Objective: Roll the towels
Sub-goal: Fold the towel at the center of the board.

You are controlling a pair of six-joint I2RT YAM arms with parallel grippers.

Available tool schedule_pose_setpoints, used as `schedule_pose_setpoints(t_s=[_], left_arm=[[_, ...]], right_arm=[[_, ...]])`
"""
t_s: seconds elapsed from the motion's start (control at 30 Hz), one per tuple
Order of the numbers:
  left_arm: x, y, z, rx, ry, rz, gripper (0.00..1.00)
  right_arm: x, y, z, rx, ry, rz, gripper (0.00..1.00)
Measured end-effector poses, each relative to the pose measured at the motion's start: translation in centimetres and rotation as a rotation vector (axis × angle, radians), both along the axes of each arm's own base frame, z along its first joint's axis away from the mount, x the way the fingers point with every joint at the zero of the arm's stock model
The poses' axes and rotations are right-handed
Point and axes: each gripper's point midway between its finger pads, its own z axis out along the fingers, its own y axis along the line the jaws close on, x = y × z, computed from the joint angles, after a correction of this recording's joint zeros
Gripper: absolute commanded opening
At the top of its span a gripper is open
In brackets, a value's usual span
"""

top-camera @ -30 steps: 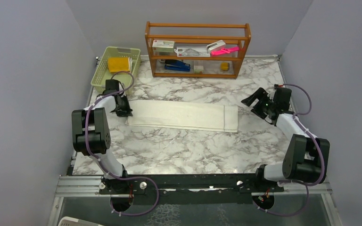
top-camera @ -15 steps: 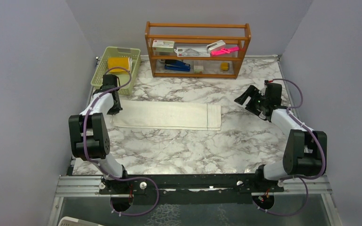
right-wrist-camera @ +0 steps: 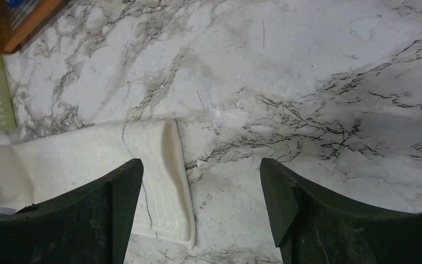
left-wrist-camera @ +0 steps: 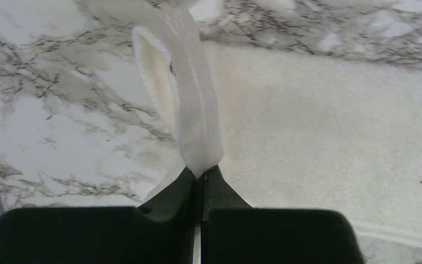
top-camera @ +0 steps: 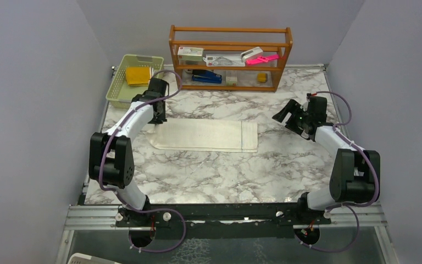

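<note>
Cream towel [top-camera: 209, 135] looks light and floppy, best grabbed at an edge; left gripper [left-wrist-camera: 200, 171] pinches its end, right gripper [right-wrist-camera: 199, 165] gapes wide, empty.

Overhead plus wrist close-ups, towel [top-camera: 206, 135] shared

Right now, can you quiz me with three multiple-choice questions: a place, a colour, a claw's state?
1. Where is the yellow cloth? A on a chair; B in the green basket; C on the floor.
2. The towel on the table is: A pink; B blue; C cream-white.
3. The left claw is: A shut on the towel's edge; B open, empty; C in the basket.
Key: B, it sits inside the basket walls; C, pale on grey marble; A, jaws pinch a lifted fold.
</note>
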Motion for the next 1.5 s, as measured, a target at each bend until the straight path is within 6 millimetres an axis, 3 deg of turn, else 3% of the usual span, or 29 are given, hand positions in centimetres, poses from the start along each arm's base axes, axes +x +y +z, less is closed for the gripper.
schedule_pose_setpoints(t_s=[0.23, 0.5, 0.77, 1.0, 1.23, 1.5], left_arm=[[-0.6, -7.4, 0.8, -0.118, 0.003, -0.126, 0.0], [-0.5, -17.4, 1.7, -0.237, 0.01, -0.295, 0.0], [-1.4, -24.5, 0.9, -0.33, 0.061, -0.392, 0.0], [-1.6, -28.7, 1.2, -0.413, 0.085, -0.449, 0.0], [-1.9, -31.0, 1.4, -0.487, 0.111, -0.479, 0.0], [-3.6, -34.5, 0.3, -0.549, 0.181, -0.539, 0.0]], right_arm=[[0.0, 0.2, -0.3, 0.001, 0.009, 0.005, 0.79], [0.0, 0.2, -0.3, 0.0, 0.009, 0.006, 0.79], [0.0, 0.2, -0.4, -0.007, 0.007, 0.011, 0.79], [0.0, 0.1, -0.4, -0.013, 0.005, 0.016, 0.79], [-0.1, 0.1, -0.4, -0.016, 0.004, 0.018, 0.79], [-0.1, 0.1, -0.5, -0.018, 0.005, 0.021, 0.79]])
